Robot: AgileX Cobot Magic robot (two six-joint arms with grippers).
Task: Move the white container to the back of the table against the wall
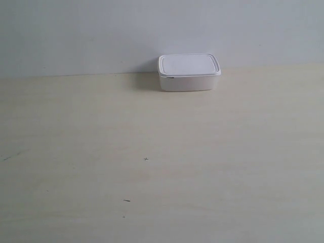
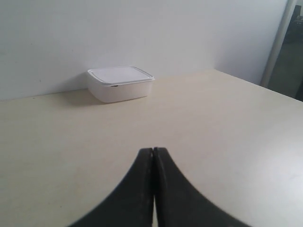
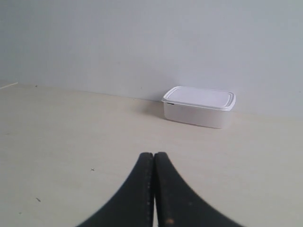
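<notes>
Left jaws: closed on nothing; the two black curved fingers (image 2: 135, 189) meet tip to tip, well above the desk (image 2: 227, 142), well apart from the box.
Right jaws: closed and empty too; black fingers (image 3: 137, 189) pressed together along a thin seam, above bare desk.
Desk: pale cream wood grain, wide and flat; both wrist views look across it towards the back.
Specks: in the exterior view, a short dark dash (image 1: 126, 200) nearer the camera and a small cross-shaped mark (image 1: 146, 159) about mid-desk.
White container (image 1: 189, 72): low, rectangular, with rounded corners, standing flat at the back edge of the desk at the foot of the wall, well beyond both pairs of jaws. Whether it touches the wall or stands just off it cannot be told.
Lid (image 1: 188, 65): white, flat, rimmed, seated on the box.
Wall (image 1: 91, 30): plain pale grey-white, rising straight behind the container.
Far corner: in the left wrist view, a pale upright strip (image 2: 278, 42) beyond the desk's edge, with darkness behind it.
</notes>
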